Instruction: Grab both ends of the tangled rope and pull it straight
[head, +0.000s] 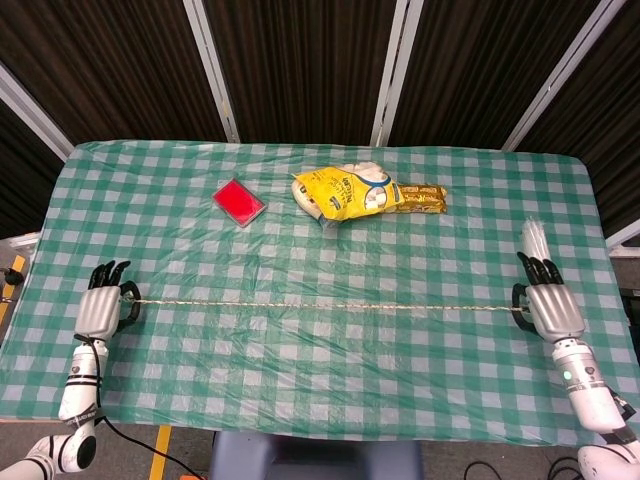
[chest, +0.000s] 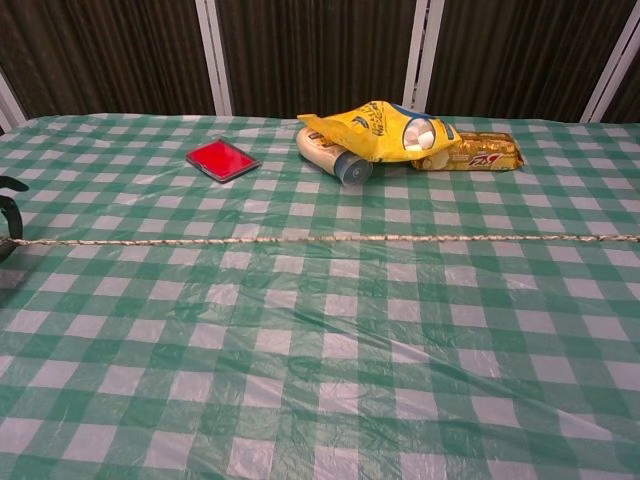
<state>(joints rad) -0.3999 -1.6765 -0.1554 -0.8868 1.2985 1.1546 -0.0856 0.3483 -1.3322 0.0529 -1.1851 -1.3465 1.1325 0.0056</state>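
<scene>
A thin pale rope (head: 320, 305) runs straight and taut across the green checked table (head: 320, 390), from the left side to the right side. My left hand (head: 100, 309) grips its left end near the table's left edge. My right hand (head: 553, 308) grips its right end near the right edge. In the chest view the rope (chest: 320, 239) crosses the whole frame as a level line. Only the dark fingertips (chest: 10, 186) of the left hand show there at the left border, and the right hand is out of that frame.
A red flat case (head: 239, 201) lies at the back left. A yellow snack bag (head: 345, 192) rests on a white tube beside a gold biscuit pack (head: 420, 197) at the back middle. A bundle of clear straws (head: 538, 250) lies just behind my right hand.
</scene>
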